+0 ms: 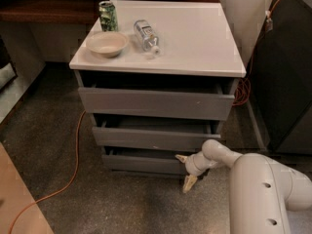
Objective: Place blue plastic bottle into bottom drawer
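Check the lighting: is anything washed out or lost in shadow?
Camera view: the white cabinet top glares softly beside the blue plastic bottle; shadow hides the inside of the bottom drawer; the claw, open at that drawer's right end, is evenly lit.

The gripper [185, 170] hangs low in front of the cabinet, close to the floor, its 2 fingers [189, 183] spread apart. Just above the fingers and to their left runs the grey middle drawer [151, 138], pulled slightly out. Above that is the wider top drawer [156, 103]. High above the fingers lies the white worktop [195, 38]. It carries a cream bowl [107, 44] and, just behind it, an upright green patterned can [107, 15], both up and left. An orange cable [75, 150] trails across the speckled floor [48, 145] well left of the fingers. Another cable [242, 89] hangs to their upper right beside a dark cabinet [287, 72].
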Action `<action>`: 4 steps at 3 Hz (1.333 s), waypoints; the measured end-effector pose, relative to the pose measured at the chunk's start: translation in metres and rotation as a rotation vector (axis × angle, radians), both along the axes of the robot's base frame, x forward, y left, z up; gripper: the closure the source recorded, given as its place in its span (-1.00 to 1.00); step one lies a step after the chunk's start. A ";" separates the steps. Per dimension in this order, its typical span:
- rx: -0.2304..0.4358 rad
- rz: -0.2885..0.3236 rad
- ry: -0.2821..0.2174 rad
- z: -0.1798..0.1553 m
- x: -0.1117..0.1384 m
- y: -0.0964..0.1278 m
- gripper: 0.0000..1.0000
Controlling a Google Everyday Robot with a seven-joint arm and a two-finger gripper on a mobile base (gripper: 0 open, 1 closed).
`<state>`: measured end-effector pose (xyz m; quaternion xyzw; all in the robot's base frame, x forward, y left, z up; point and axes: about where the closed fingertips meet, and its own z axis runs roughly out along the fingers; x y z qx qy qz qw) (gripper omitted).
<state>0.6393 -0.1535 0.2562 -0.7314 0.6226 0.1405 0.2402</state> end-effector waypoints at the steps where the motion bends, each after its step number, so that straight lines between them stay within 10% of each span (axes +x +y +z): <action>1: -0.032 0.002 -0.082 -0.023 0.024 0.002 -1.00; 4: -0.076 -0.049 -0.205 -0.057 0.072 -0.005 -1.00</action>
